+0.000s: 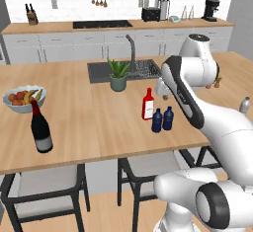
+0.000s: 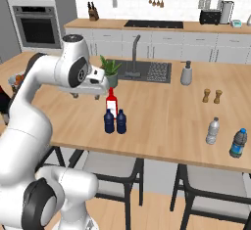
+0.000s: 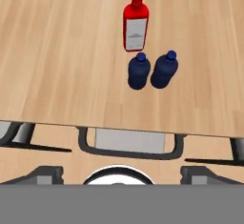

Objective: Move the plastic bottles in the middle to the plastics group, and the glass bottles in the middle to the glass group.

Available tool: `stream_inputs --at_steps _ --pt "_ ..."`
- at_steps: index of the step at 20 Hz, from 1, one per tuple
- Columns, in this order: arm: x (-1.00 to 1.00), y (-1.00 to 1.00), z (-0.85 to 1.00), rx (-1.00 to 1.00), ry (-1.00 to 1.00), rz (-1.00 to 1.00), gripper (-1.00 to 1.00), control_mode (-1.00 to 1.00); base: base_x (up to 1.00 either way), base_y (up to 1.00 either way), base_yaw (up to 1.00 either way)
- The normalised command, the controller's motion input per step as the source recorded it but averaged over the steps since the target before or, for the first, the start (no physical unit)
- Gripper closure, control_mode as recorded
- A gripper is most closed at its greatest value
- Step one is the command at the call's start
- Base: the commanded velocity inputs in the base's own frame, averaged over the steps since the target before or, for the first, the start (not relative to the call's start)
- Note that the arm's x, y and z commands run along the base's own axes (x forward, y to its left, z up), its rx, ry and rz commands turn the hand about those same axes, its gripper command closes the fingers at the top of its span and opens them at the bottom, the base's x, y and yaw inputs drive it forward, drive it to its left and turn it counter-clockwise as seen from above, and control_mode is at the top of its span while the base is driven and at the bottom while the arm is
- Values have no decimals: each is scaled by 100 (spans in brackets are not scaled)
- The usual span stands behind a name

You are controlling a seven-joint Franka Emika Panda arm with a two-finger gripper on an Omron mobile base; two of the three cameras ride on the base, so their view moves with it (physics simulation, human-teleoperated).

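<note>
— Wooden island counter point(image 1: 74, 122) with a sink point(image 1: 101, 71) set in it. How many bottles stand in the middle?

— Three upright: two small navy-blue bottles point(image 3: 138, 70) point(image 3: 164, 69) with dark caps, just beside each other, and one slim red bottle point(image 3: 136, 25) with a white label, close behind them.

— And the groups?

— One tall dark wine bottle point(image 1: 41, 130) stands far left by the fruit bowl point(image 1: 23, 99). One pale grey bottle point(image 2: 213, 130) stands far right, near a blue-labelled bottle point(image 2: 238, 143).

— Your gripper point(image 2: 82, 96)?

— It hangs above the counter behind the three, jaws spread wide, holding nothing.
</note>
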Motion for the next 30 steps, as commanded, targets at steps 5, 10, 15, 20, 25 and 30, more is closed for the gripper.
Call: stream_inputs --at_steps 5,10,15,20,25,30 --pt "23 -83 -22 0 0 1 -100 -100 0 0 0" --pt "62 -27 -25 -7 0 23 -100 -100 0 0 0" --pt "76 -6 -29 -8 0 30 -100 -100 0 0 0" --pt "62 0 -39 -9 1 23 -100 -100 0 0 0" --pt "40 0 -44 -10 13 12 -100 -100 0 0 0" --pt "40 0 -34 -3 3 9 -100 -100 0 0 0"
